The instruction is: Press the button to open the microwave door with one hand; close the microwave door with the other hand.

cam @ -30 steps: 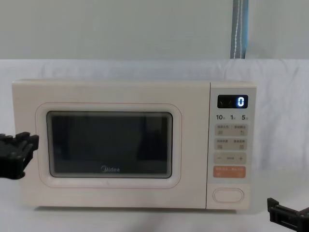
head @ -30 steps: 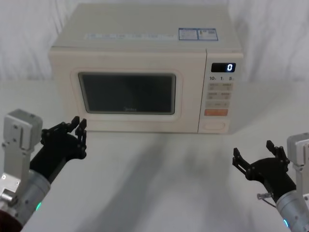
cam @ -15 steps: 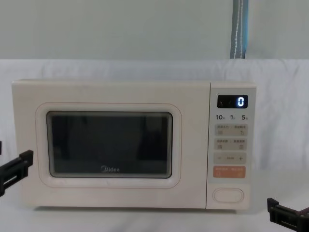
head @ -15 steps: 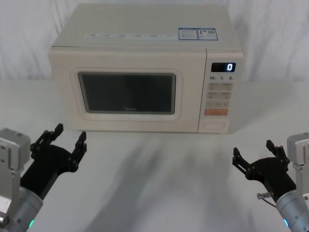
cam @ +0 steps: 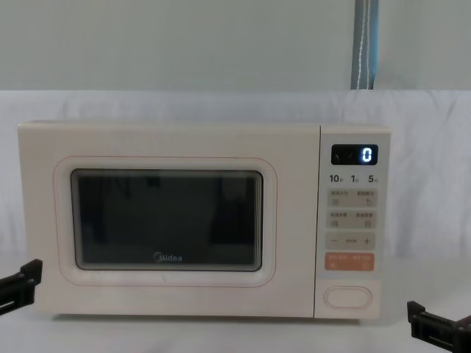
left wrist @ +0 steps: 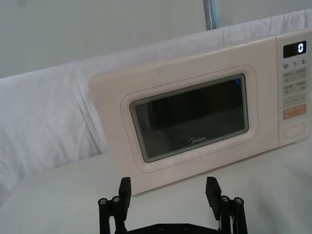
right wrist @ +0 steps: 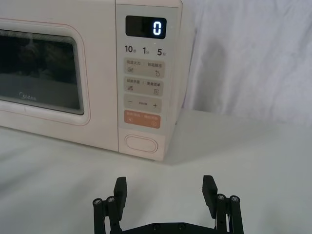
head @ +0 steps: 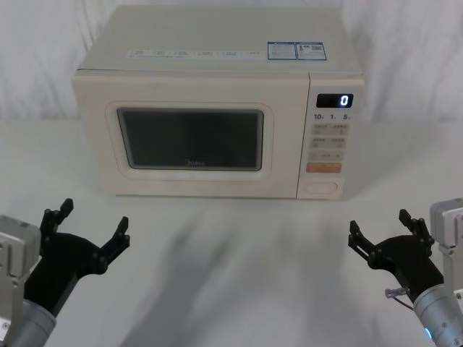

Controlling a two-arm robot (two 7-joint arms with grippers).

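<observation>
The cream microwave (head: 217,65) stands at the back middle of the table, its display showing a blue "0". The microwave door (head: 192,137) (cam: 165,220) sits flush with the front, shut. Below the orange key, at the bottom of the key panel, is the wide oval button (head: 322,188) (right wrist: 141,144) (cam: 347,296). My left gripper (head: 92,220) (left wrist: 168,190) hangs open near the table's front left, well short of the door. On the front right my right gripper (head: 380,225) (right wrist: 165,187) is open too, in front of the key panel and apart from it.
A white cloth covers the table (head: 239,275) and the backdrop behind. The orange key (right wrist: 142,119) and small cream keys sit above the button. A blue-grey strap (cam: 364,44) hangs behind the oven. Free tabletop lies between both grippers and the oven.
My left gripper has drawn back from the door's lower left corner toward me and spread its fingers. The right gripper and the door have not moved.
</observation>
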